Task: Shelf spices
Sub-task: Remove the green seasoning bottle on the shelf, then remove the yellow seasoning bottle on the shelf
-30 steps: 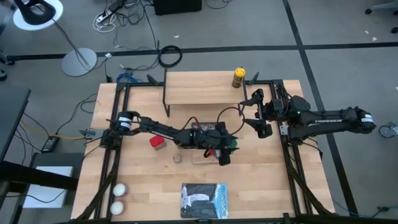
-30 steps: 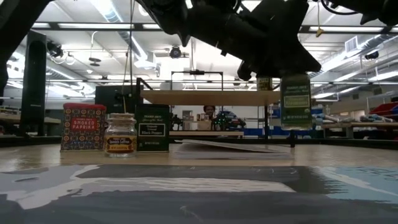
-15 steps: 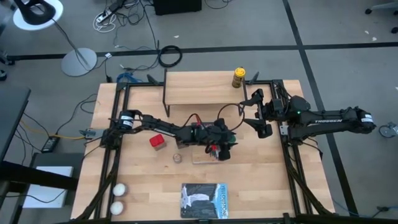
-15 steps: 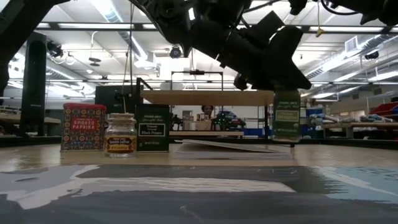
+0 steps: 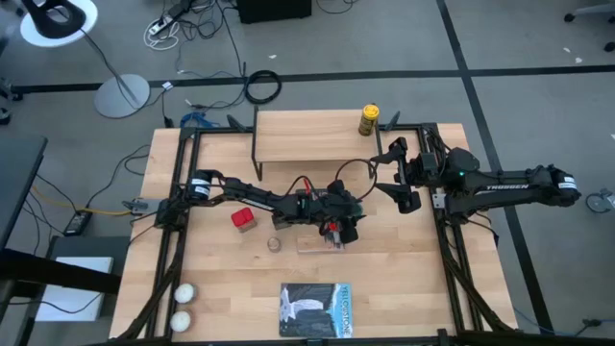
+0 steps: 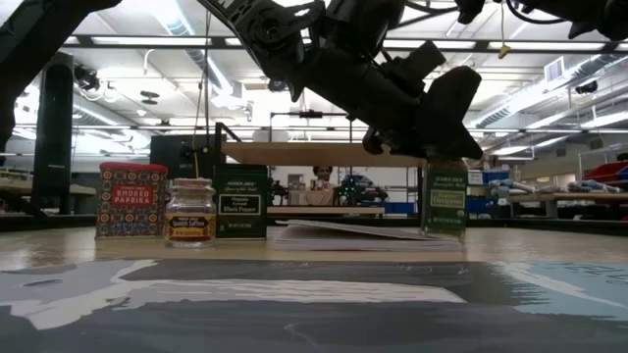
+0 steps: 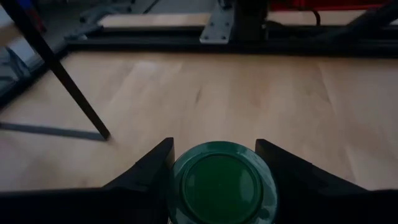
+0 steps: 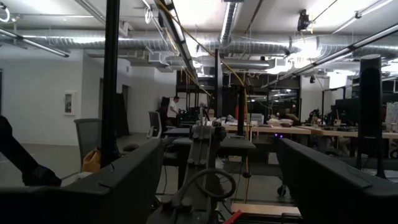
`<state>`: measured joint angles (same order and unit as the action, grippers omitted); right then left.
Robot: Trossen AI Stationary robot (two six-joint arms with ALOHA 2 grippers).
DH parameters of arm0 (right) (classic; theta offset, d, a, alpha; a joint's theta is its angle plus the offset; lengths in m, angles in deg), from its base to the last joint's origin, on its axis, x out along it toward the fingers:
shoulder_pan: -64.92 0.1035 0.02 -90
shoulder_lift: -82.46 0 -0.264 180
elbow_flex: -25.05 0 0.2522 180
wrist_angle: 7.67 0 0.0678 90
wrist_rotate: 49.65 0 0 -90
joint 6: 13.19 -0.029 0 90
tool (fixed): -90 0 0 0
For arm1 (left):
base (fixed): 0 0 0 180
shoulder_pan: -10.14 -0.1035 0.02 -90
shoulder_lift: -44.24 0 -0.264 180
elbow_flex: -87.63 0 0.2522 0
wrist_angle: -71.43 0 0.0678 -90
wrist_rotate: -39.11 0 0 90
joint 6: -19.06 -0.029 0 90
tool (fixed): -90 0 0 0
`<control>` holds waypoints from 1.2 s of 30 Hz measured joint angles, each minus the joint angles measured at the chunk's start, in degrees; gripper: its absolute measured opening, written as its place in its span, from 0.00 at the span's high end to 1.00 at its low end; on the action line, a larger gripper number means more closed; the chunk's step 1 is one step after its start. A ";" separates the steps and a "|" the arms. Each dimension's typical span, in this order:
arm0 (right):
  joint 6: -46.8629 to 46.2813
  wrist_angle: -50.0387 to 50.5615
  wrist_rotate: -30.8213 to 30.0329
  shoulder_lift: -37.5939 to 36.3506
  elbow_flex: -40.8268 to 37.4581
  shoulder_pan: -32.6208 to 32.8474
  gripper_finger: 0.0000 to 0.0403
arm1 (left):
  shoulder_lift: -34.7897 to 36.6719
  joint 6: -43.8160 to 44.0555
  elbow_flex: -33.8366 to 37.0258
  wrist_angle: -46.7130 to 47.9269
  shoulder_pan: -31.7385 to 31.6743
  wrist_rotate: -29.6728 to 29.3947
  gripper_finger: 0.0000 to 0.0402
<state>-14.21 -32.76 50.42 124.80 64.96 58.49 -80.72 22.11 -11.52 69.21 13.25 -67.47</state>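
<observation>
My left gripper (image 5: 344,229) reaches out over the middle of the table, shut on the green jar (image 6: 444,201). The jar's base is at table height beside a thin flat board (image 6: 363,233); I cannot tell whether it touches. The red tin (image 6: 131,201), the tiny pale jar (image 6: 190,211) and the dark square tin (image 6: 240,203) stand on their bases in a row on the table. The yellow-lidded jar (image 5: 368,120) stands on the right end of the shelf (image 5: 312,135). My right gripper (image 5: 399,183) waits open, raised at the right. My left gripper pinches the green jar's top between its two fingers (image 7: 155,167), one on each side of the green lid (image 7: 217,183). The fingers slant downward from the table's left. The jar stays upright below them.
A dark book (image 5: 315,309) lies at the table's near edge, with two white balls (image 5: 182,306) at the near left corner. The shelf's thin black legs (image 7: 74,93) stand on the table just beyond the jar.
My left gripper has come down and a little toward the far edge, carrying the green jar. The jar has stayed upright and sunk from just above the table to table height.
</observation>
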 joint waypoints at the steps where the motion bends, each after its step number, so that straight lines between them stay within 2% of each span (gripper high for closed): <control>1: 0.02 -0.04 0.02 0.00 0.00 0.00 0.22 | -0.09 0.36 0.00 0.12 -0.01 0.21 0.52; 10: 0.04 0.04 0.02 0.00 0.00 0.00 0.22 | -0.39 0.65 0.13 -1.88 -0.07 0.20 0.51; 11: 0.04 0.04 0.02 0.00 0.00 0.00 0.22 | -0.39 0.68 0.13 -2.31 -0.06 0.22 0.47; 16: 0.07 0.06 0.02 0.00 0.00 0.00 0.22 | -0.36 3.19 -0.01 -4.95 -0.02 -0.14 0.12; 19: 0.07 0.06 0.02 0.00 0.00 0.00 0.22 | -0.36 3.90 -1.00 -4.56 0.03 -0.15 0.03; 22: 0.09 0.13 0.02 0.01 0.00 0.00 0.22 | 0.80 5.71 -2.50 -2.01 0.63 -0.37 0.06; 26: 0.31 0.53 0.04 0.00 0.00 0.00 0.22 | 4.75 1.73 -3.10 -2.30 2.45 -2.41 0.11; 31: 1.23 1.30 0.06 -0.08 0.00 0.00 0.22 | 11.22 -4.31 -3.04 0.92 4.47 -8.82 0.17; 36: 1.27 1.43 0.06 -1.08 0.00 0.00 0.22 | 19.80 -9.76 -3.02 8.74 5.68 -16.26 0.22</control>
<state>-12.94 -31.32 50.49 123.72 64.96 58.49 -60.91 12.35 -14.54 77.95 18.93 -83.73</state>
